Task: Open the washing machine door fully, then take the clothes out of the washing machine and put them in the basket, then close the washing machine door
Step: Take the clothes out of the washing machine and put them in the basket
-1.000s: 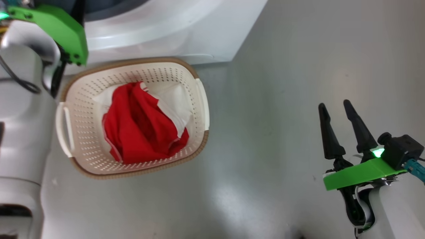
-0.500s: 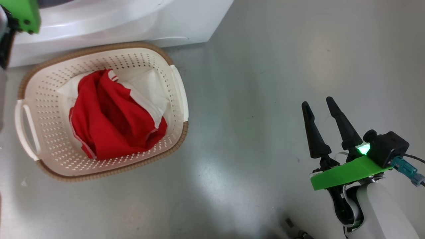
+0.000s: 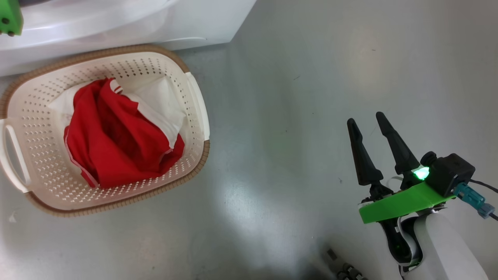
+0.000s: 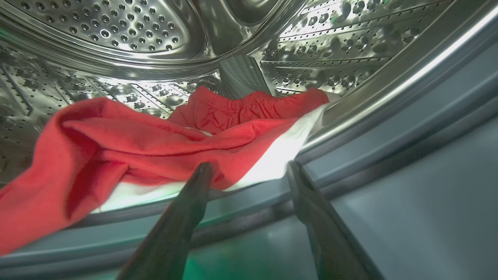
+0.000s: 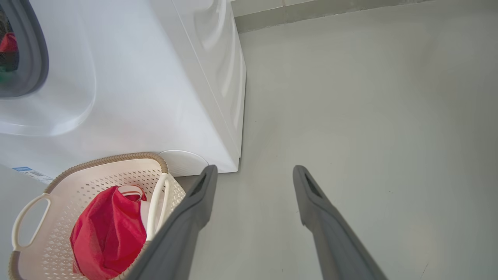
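The cream basket (image 3: 35, 128) stands on the floor against the white washing machine (image 3: 116, 19), with red and white clothes (image 3: 116, 144) bundled inside. My right gripper (image 3: 365, 118) hangs open over bare floor, well right of the basket. In the left wrist view my left gripper (image 4: 249, 165) is open at the drum mouth. Its tips are at the white edge of another red garment (image 4: 116, 144) that lies in the steel drum (image 4: 116, 31) and over the grey rubber ring (image 4: 389, 128). Nothing is pinched. The right wrist view has the right gripper (image 5: 253, 169), basket (image 5: 113, 157) and machine (image 5: 136, 77). The washing machine door is out of view.
Grey floor (image 3: 291, 116) spreads wide to the right of the basket and machine. A round white cap (image 5: 183, 161) sits at the machine's foot and a blue sticker (image 5: 21, 169) on its front. A wall base strip (image 5: 330, 9) runs behind. My left arm's green bracket (image 3: 9, 17) is at the top left.
The head camera has turned, so the basket and machine sit further left in the picture and my left forearm has slid out of it. Both grippers stay open.
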Controlling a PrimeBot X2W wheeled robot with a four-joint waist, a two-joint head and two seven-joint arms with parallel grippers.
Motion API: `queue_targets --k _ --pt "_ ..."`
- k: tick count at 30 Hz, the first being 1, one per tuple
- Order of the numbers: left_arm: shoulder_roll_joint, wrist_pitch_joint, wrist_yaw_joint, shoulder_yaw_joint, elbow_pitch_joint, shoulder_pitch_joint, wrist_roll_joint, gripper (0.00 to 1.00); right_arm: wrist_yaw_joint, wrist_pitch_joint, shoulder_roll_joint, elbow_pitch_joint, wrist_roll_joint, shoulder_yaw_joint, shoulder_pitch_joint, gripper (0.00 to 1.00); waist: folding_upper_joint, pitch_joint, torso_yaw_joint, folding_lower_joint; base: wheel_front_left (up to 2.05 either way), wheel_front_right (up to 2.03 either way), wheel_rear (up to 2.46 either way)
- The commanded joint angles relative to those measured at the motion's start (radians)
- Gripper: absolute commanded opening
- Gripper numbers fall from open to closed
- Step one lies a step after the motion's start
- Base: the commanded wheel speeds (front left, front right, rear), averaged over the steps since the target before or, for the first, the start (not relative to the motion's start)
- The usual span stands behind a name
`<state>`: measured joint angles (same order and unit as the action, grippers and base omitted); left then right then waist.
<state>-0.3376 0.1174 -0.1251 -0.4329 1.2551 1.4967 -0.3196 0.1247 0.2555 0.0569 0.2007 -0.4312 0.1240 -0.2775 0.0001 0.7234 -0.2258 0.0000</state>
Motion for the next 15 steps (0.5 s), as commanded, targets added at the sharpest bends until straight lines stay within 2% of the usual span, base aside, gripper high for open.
queue_targets --k 1,3,4,5,6,7,8,9,15 --pt "-0.049 0.008 -0.006 0.002 -0.011 0.027 -0.006 1.0 0.006 0.006 0.002 -0.024 -0.005 0.022 0.002 1.0 -0.0001 0.002 -0.002 0.0 0.0 0.0 0.0" --pt "-0.05 0.006 -0.006 -0.007 -0.004 0.031 -0.019 1.0 0.006 0.006 0.002 -0.029 -0.005 0.021 0.0 1.0 -0.0001 0.006 -0.003 0.0 0.0 0.0 0.0" --pt "-0.051 0.006 -0.006 -0.01 -0.002 0.032 -0.022 0.93 0.006 0.006 0.002 -0.03 -0.005 0.02 0.0 1.0 -0.0001 0.007 -0.003 0.0 0.0 0.0 0.0" --pt "-0.052 0.006 -0.006 -0.012 0.0 0.034 -0.025 0.6 0.006 0.006 0.001 -0.03 -0.005 0.02 -0.002 1.0 -0.0001 0.007 -0.004 0.0 0.0 0.0 0.0" --pt "-0.053 0.008 -0.006 -0.014 0.002 0.035 -0.027 0.36 0.006 0.006 0.001 -0.031 -0.005 0.02 -0.003 1.0 -0.0001 0.007 -0.004 0.0 0.0 0.0 0.0" --pt "-0.053 0.008 -0.006 -0.014 0.002 0.035 -0.027 0.36 0.006 0.006 0.001 -0.031 -0.005 0.02 -0.003 1.0 -0.0001 0.007 -0.004 0.0 0.0 0.0 0.0" --pt "-0.053 0.009 -0.006 -0.018 0.004 0.035 -0.028 0.14 0.006 0.006 0.001 -0.033 -0.005 0.02 -0.003 1.0 -0.0001 0.007 -0.004 0.0 0.0 0.0 0.0" --pt "-0.053 0.011 -0.006 -0.023 0.008 0.037 -0.032 0.0 0.006 0.006 0.0 -0.036 -0.006 0.02 -0.003 1.0 -0.0001 0.006 -0.003 0.0 0.0 0.0 0.0" --pt "-0.046 0.05 -0.006 -0.033 0.013 0.041 -0.043 0.0 0.006 0.006 0.001 -0.039 -0.003 0.015 -0.004 1.0 -0.0001 0.0 0.006 0.0 0.0 0.0 0.0"
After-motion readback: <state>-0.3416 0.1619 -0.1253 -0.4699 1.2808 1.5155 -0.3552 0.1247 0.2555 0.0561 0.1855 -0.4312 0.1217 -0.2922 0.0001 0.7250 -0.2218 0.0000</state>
